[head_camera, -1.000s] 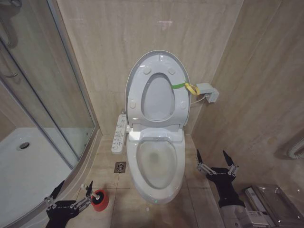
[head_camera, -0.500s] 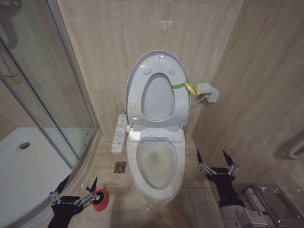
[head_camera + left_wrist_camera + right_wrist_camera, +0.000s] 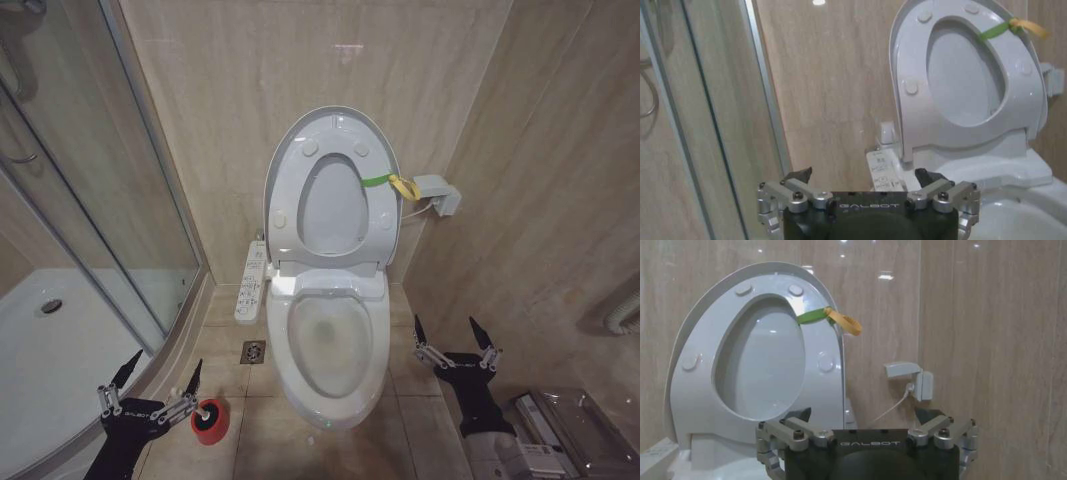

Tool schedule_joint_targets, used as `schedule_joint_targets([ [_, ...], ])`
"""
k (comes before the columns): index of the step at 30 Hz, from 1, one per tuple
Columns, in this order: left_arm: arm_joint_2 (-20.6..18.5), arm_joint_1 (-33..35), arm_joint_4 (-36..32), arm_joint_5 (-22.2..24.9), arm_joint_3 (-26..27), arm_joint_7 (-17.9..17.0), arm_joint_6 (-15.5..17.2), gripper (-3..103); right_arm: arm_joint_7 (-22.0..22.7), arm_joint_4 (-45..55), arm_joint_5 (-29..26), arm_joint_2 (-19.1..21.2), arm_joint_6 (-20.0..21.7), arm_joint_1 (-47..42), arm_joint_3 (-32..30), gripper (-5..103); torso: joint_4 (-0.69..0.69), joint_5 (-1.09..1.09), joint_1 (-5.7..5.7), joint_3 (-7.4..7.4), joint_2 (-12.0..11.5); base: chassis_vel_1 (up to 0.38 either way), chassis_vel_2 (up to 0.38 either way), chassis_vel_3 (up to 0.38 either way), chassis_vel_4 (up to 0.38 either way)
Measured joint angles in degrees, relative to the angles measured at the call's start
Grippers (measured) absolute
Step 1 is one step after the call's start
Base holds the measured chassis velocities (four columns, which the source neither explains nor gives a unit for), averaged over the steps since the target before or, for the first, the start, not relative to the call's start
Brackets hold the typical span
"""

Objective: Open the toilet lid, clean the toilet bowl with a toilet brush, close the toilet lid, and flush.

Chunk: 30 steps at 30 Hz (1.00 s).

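Observation:
The toilet lid (image 3: 333,210) stands raised against the back wall with the ring seat (image 3: 283,190) up in front of it. A yellow-green strap loop (image 3: 392,184) hangs at its right edge. Below them the white toilet bowl (image 3: 291,385) is uncovered. A red holder cup (image 3: 208,421) stands on the floor left of the bowl; the white handle of the toilet brush sticks up out of it. My left gripper (image 3: 166,361) hovers open just left of the cup, holding nothing. My right gripper (image 3: 445,325) is open beside the bowl's right side. The wrist views show the left gripper (image 3: 863,174) and right gripper (image 3: 863,415) facing the raised lid.
A glass shower enclosure (image 3: 100,200) and its white tray (image 3: 60,340) take up the left. A button panel (image 3: 250,280) hangs on the bowl's left side, above a floor drain (image 3: 252,351). A wall box (image 3: 437,193) with a cable sits right of the lid. Grey equipment (image 3: 560,420) lies at bottom right.
My left gripper has lifted and moved a little forward, uncovering more of the red cup. The right arm and the toilet have not moved.

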<state>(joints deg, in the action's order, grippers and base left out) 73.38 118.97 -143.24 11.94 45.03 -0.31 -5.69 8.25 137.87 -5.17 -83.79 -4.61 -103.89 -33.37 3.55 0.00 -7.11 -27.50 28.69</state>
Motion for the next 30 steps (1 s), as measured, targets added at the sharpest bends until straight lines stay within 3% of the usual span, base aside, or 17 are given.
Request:
schedule_joint_targets([
  [9,-0.9,-3.1,0.0,4.2,-0.4,0.1,0.7,100,0.0,0.0,0.0,0.0,0.0,0.0,0.0,100,0.00,0.00,0.00,0.00,0.0,0.000,0.000,0.000,0.000],
  [30,-1.6,-6.7,0.0,3.7,-2.1,0.9,0.7,100,0.0,0.0,0.0,0.0,0.0,0.0,0.0,100,0.00,0.00,0.00,0.00,0.0,0.000,0.000,0.000,0.000],
])
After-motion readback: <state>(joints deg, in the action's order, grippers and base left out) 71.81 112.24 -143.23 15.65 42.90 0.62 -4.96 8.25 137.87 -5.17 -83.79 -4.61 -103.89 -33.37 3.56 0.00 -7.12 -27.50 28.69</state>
